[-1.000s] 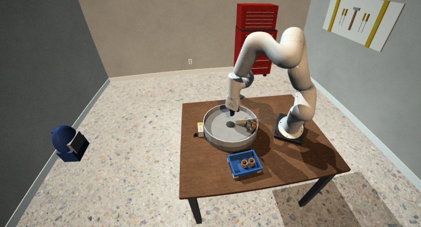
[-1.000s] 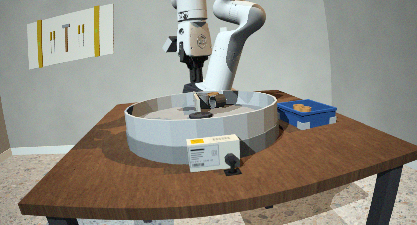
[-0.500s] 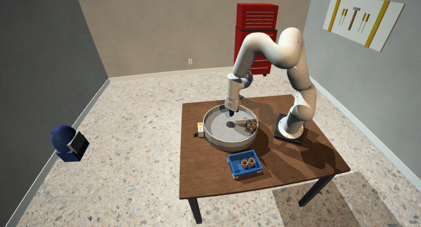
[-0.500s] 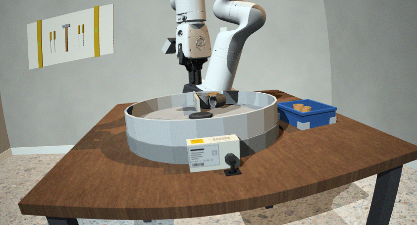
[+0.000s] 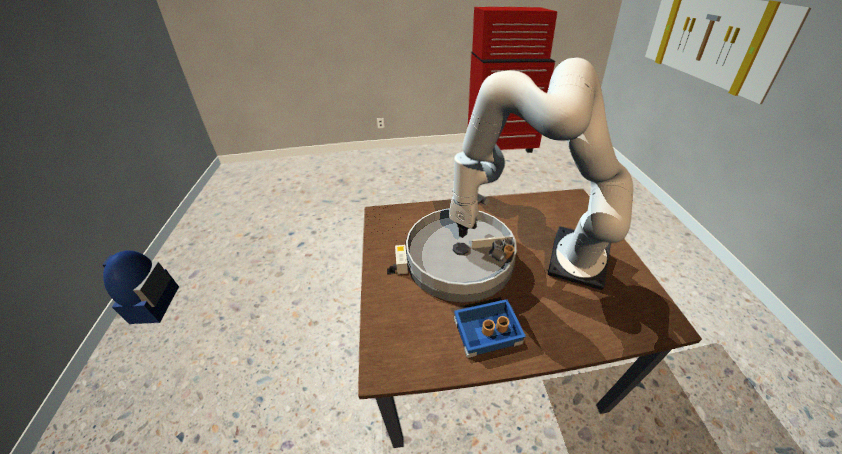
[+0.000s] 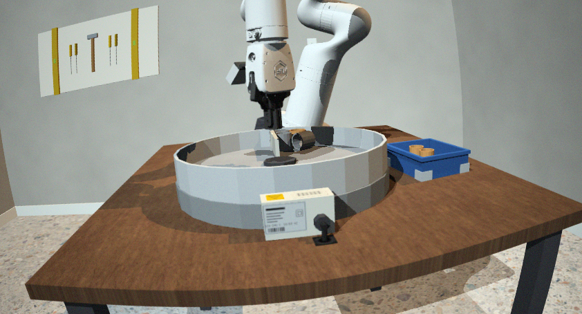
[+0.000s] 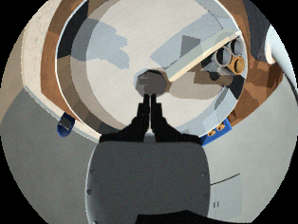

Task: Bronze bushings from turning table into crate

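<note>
My gripper (image 5: 462, 233) (image 6: 273, 126) (image 7: 150, 102) is shut and empty, above the turning table (image 5: 459, 289) (image 6: 244, 183) (image 7: 102, 85) near its hub. A bronze bushing (image 5: 509, 250) (image 7: 232, 66) stands inside the table's rim on the robot's side. Beside it stand two steel bushings, one (image 7: 216, 56) nearer the hub and one (image 7: 241, 46) by the rim. Another dark grey bushing (image 6: 308, 140) seems to lie on its side close by. Two bronze bushings (image 5: 488, 329) (image 5: 502, 326) (image 6: 426, 152) (image 7: 211, 133) stand in the blue crate (image 5: 494, 348) (image 6: 439, 168).
A pale straight bar (image 5: 489, 242) (image 6: 275, 144) (image 7: 199, 60) crosses the turning table from near the dark hub (image 5: 460, 249) (image 6: 280, 161) to the bushings. The table has a raised wall. A cream box (image 5: 400, 260) (image 6: 297, 216) stands outside it, opposite the robot base.
</note>
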Robot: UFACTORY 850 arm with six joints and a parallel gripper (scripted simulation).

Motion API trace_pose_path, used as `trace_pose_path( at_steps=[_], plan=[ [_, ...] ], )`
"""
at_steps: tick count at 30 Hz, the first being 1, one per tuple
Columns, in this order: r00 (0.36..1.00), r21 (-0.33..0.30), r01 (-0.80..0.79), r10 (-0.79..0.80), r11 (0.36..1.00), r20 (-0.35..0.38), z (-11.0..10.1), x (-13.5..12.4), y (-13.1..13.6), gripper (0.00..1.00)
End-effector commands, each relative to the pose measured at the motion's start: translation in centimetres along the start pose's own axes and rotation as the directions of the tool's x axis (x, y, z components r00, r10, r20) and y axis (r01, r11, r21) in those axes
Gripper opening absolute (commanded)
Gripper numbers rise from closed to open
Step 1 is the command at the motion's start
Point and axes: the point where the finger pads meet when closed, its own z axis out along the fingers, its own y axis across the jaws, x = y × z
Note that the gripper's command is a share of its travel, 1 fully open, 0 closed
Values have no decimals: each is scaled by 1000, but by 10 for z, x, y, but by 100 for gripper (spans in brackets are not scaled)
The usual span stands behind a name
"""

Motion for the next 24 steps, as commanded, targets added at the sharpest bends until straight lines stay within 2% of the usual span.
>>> trace_pose_path(
  at_steps=[1, 9, 24],
  plan=[
    [1000, 1, 0, 0, 1000, 1, 0, 0, -1, 0],
    [1000, 1, 0, 0, 1000, 1, 3, 0, -1, 0],
    [1000, 1, 0, 0, 1000, 1, 24, 0, 0, 0]
  ],
)
